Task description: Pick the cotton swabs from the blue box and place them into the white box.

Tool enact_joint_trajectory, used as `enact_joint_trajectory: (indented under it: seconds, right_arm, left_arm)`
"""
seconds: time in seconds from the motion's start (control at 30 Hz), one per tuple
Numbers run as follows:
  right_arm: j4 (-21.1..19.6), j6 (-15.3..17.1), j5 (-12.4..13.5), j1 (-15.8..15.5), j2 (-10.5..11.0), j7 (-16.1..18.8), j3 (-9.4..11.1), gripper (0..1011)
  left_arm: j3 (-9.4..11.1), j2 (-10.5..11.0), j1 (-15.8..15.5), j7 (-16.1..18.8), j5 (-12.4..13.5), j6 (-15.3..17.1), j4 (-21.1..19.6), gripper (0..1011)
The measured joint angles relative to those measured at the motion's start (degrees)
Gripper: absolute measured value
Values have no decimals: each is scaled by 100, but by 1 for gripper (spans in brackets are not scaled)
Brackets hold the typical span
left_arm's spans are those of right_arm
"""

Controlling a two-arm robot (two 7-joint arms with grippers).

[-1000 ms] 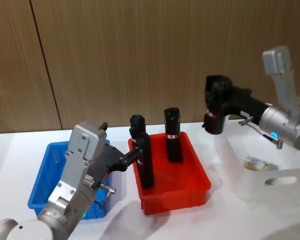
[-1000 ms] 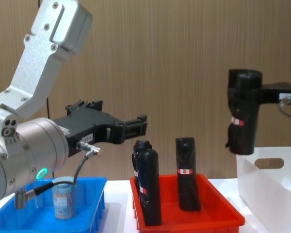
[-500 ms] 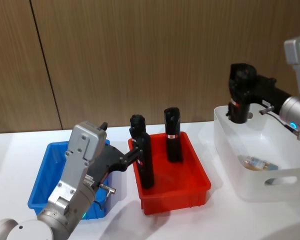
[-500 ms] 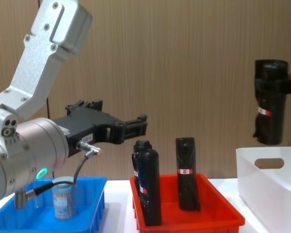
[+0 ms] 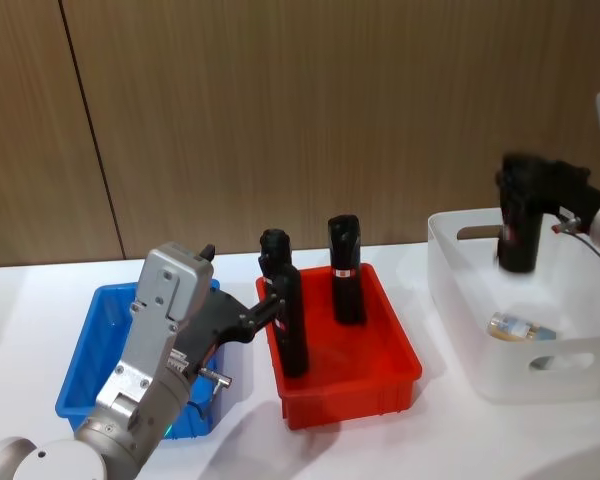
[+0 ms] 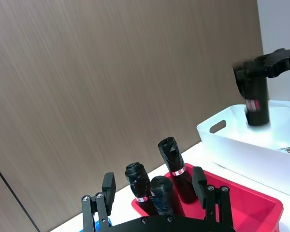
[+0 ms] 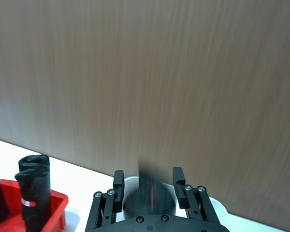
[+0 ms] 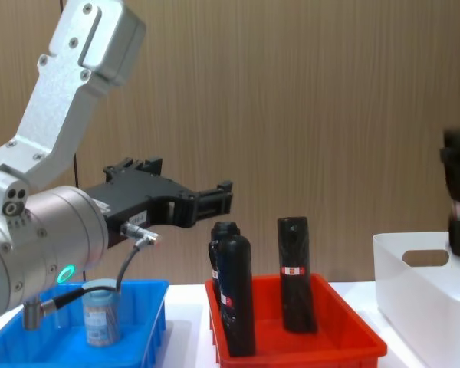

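One jar of cotton swabs (image 8: 100, 313) stands upright in the blue box (image 8: 149, 307), partly behind my left arm. Another jar (image 5: 520, 328) lies on the floor of the white box (image 5: 460, 290). My left gripper (image 5: 265, 305) hangs open between the blue box (image 5: 90, 370) and the red tray, holding nothing; its fingers (image 6: 199, 179) stand wide apart. My right gripper (image 7: 148, 178) is opening around a black cylinder (image 5: 520, 225), which hangs upright over the white box (image 8: 414, 284).
A red tray (image 5: 380, 390) sits between the two boxes with three tall black cylinders (image 5: 345, 265) standing in it. A brown wooden wall runs close behind the white table. Bare table lies in front of the boxes.
My right arm has carried the black cylinder rightward, from left of the white box to above its inside. The left arm has not moved.
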Motion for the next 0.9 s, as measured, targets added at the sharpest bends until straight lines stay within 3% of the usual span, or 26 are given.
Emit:
enact_joint_trajectory:
  seconds: [0.1, 0.23, 0.43, 0.53, 0.9]
  right_arm:
    - [142, -18, 0, 51, 6, 1, 17, 682]
    - [375, -56, 3, 137, 12, 20, 46, 759]
    - [649, -120, 45, 240, 25, 83, 89, 953]
    - [718, -140, 71, 263, 31, 102, 104, 1001]
    - [783, -177, 133, 272, 49, 138, 143, 1001]
  left_arm:
    - [0, 0, 0, 0, 0, 0, 0, 1004]
    - [0, 0, 0, 0, 0, 0, 0, 1004]
    - [0, 0, 0, 0, 0, 0, 0, 1004]
    - [-1, 0, 0, -1, 0, 0, 0, 1004]
    - [0, 0, 0, 0, 0, 0, 0, 1004]
